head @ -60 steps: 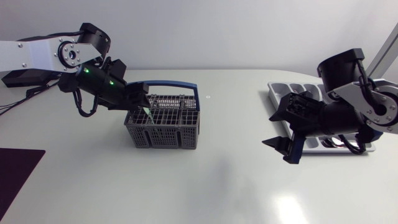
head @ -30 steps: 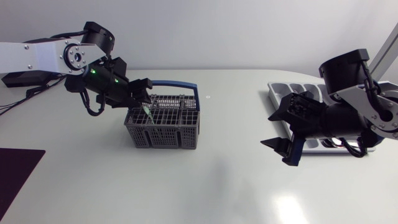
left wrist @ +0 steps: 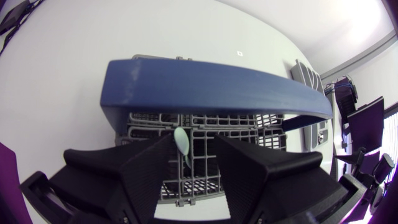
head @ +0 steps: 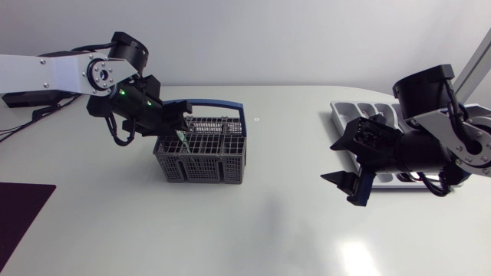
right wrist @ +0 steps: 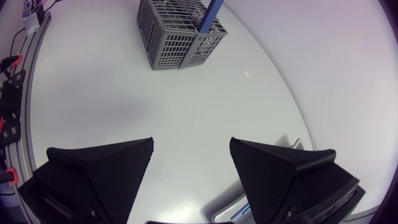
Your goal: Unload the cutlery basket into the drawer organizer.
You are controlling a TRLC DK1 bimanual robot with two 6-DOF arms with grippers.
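Observation:
A dark grey wire cutlery basket (head: 201, 165) with a blue handle (head: 219, 106) stands left of the table's middle. A pale green utensil (head: 183, 140) sticks up in its front part, left of its middle. My left gripper (head: 178, 126) hovers over that spot. In the left wrist view the green utensil (left wrist: 181, 139) stands between the parted fingers (left wrist: 149, 168), just under the blue handle (left wrist: 211, 87), close to one finger; the other is clear of it. My right gripper (head: 328, 161) hangs open and empty beside the grey drawer organizer (head: 360, 107) at the right.
The basket (right wrist: 180, 31) lies far ahead of the right gripper (right wrist: 191, 149), with bare table between them. A dark purple mat (head: 19, 211) lies at the table's front left edge.
My left gripper has shifted slightly right over the basket, and its fingers have narrowed around the green utensil. The right arm has barely moved.

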